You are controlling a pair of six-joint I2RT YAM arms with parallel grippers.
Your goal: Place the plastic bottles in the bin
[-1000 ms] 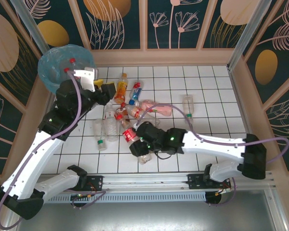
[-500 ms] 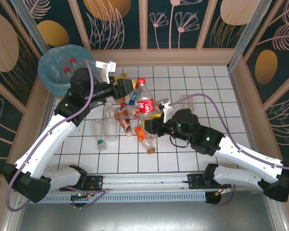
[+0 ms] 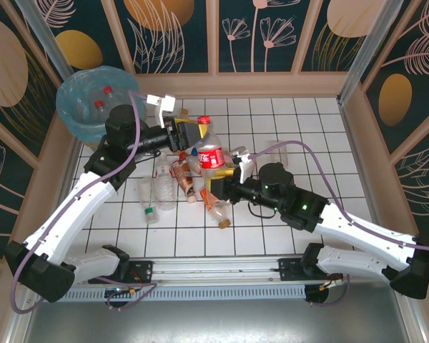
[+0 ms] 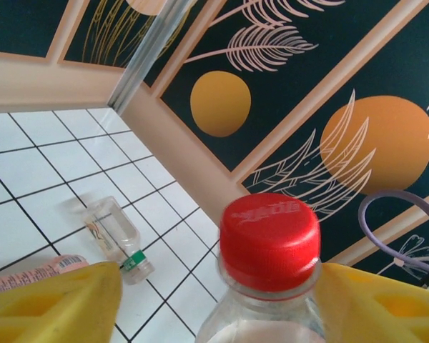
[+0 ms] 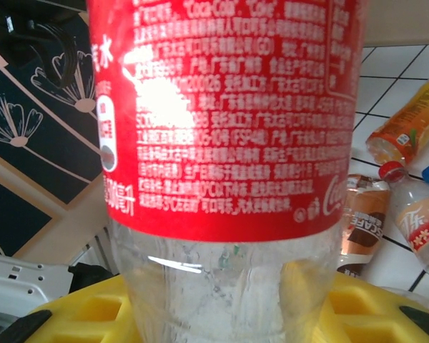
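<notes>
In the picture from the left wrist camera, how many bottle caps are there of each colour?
Red round plastic cap, on the clear plastic bottle between the yellow fingers: 1
Green round plastic cap, on the small clear bottle lying on the white tiles: 1
Total: 2

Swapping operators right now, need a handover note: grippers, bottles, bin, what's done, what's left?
Right gripper: shut on the base of a red-label bottle, held up above the pile.
Left gripper: open, fingers either side of that bottle's red cap; looks like a hand-off.
Bin: far-left corner.
Done: at least two bottles inside it.
Left: bin the held one, then the loose bottles on the tiles, including a lone bottle near the right wall.
</notes>
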